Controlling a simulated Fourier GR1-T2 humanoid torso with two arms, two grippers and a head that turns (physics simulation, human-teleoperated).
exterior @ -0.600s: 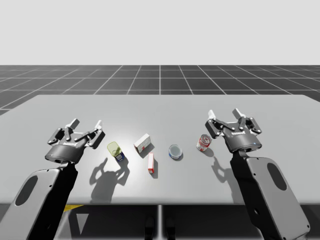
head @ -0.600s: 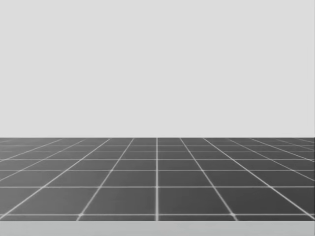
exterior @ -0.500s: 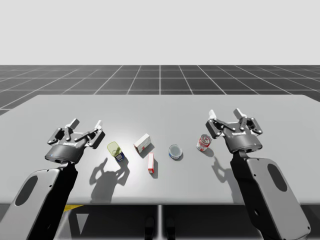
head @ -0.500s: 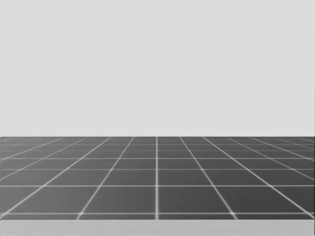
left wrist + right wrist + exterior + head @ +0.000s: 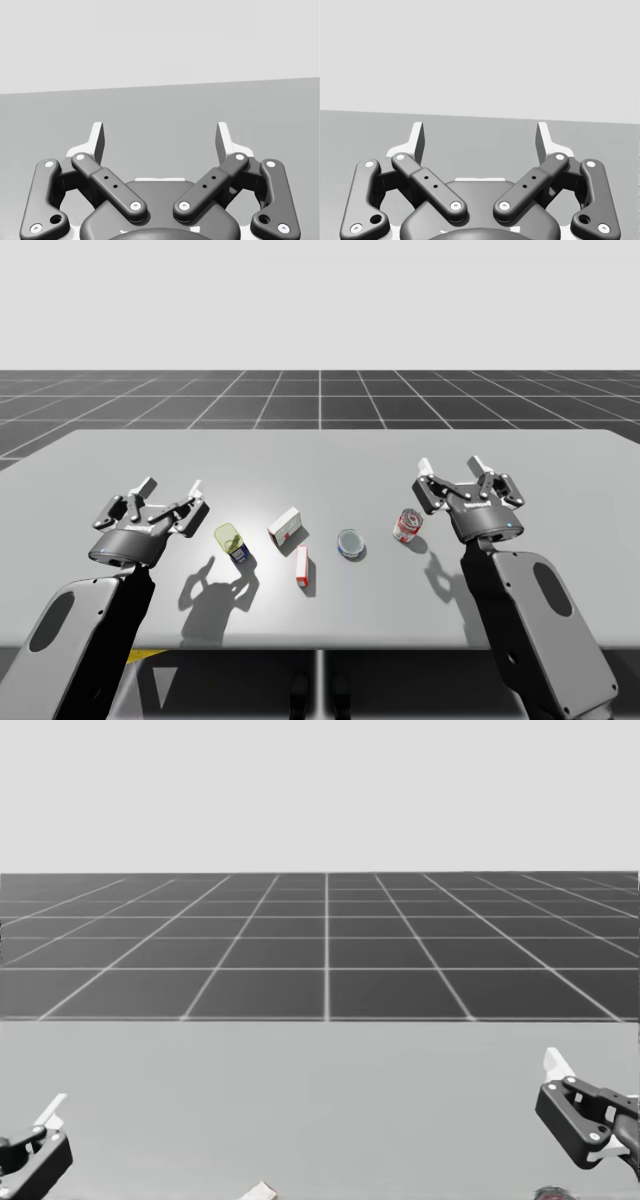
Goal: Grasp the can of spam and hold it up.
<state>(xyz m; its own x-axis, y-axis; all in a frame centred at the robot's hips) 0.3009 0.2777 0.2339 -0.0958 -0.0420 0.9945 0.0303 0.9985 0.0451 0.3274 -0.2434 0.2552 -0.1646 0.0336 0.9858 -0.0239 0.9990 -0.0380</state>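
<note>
Worryingly, my left fingers (image 5: pixel 196 488) and right fingers (image 5: pixel 423 467) gaped empty; the right, near the red round can (image 5: pixel 407 525), could grab it mistakenly.

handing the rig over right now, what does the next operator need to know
Left gripper: open, empty, above the table, beside the blue can with a yellow-green top.
Right gripper: open, empty, near the red and white can.
The blue can rests on the table, untouched; it looks like the target.
Done: nothing grasped.
Left: probably bring the left gripper onto the blue can, shut, lift and hold.
</note>
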